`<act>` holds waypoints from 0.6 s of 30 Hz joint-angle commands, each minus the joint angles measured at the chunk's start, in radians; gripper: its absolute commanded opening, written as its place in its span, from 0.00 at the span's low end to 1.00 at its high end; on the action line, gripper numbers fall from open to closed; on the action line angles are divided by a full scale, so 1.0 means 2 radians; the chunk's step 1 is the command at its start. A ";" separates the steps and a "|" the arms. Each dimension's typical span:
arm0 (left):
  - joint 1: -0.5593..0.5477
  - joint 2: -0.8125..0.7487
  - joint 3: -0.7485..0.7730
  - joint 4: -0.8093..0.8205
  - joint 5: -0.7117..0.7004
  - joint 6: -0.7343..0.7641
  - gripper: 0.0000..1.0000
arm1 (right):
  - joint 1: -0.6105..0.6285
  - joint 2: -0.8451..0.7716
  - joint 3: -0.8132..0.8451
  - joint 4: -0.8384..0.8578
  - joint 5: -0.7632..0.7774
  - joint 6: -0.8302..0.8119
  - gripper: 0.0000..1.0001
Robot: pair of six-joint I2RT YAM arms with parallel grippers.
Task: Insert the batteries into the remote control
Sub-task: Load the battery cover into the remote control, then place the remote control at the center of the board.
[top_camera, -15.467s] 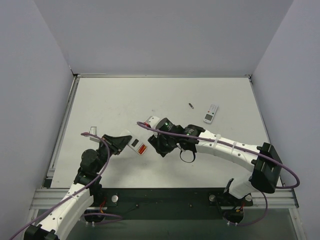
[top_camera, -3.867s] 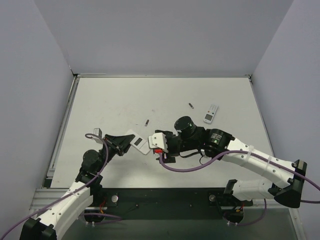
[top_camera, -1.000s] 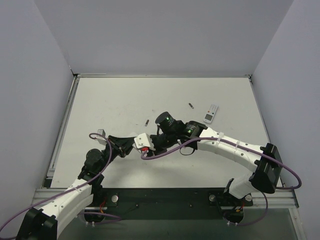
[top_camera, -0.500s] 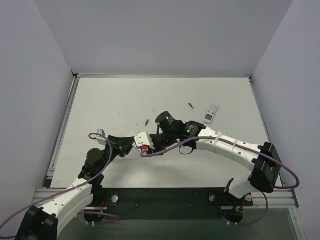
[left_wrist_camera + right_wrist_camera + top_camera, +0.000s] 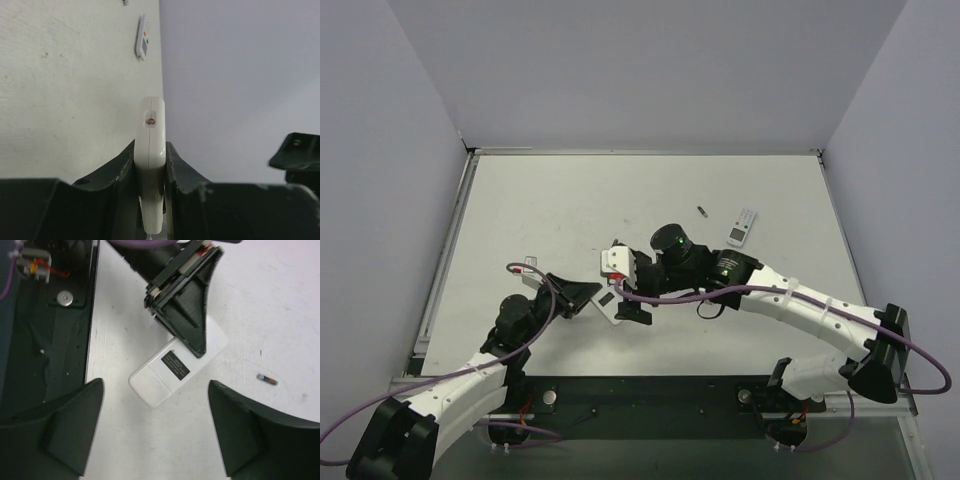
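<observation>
The remote control (image 5: 172, 369) lies white back up, showing a black label and a closed cover panel. My left gripper (image 5: 582, 293) is shut on its far end, with the black fingers (image 5: 192, 320) clamping both faces. In the left wrist view the remote control (image 5: 151, 131) appears edge-on between the left gripper (image 5: 150, 148). My right gripper (image 5: 155, 385) hangs open just above the remote's free end, and both its fingers stand well clear of the sides. From above, the right gripper (image 5: 625, 292) sits right beside the remote control (image 5: 608, 306). A small battery shows in the right wrist view.
A small dark cylinder (image 5: 266, 379) lies on the table beside the remote. Another dark cylinder (image 5: 701, 211) and a white-faced remote (image 5: 741, 227) lie further back right. Grey walls enclose the table, and the black base rail (image 5: 45, 340) runs along its near edge.
My right gripper has opened and drawn back up and to the right, off the remote. The left gripper, still holding the remote, has shifted slightly right.
</observation>
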 commanded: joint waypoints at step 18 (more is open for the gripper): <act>0.005 0.050 0.049 0.021 0.029 0.110 0.00 | 0.010 0.014 -0.024 0.021 0.271 0.372 0.96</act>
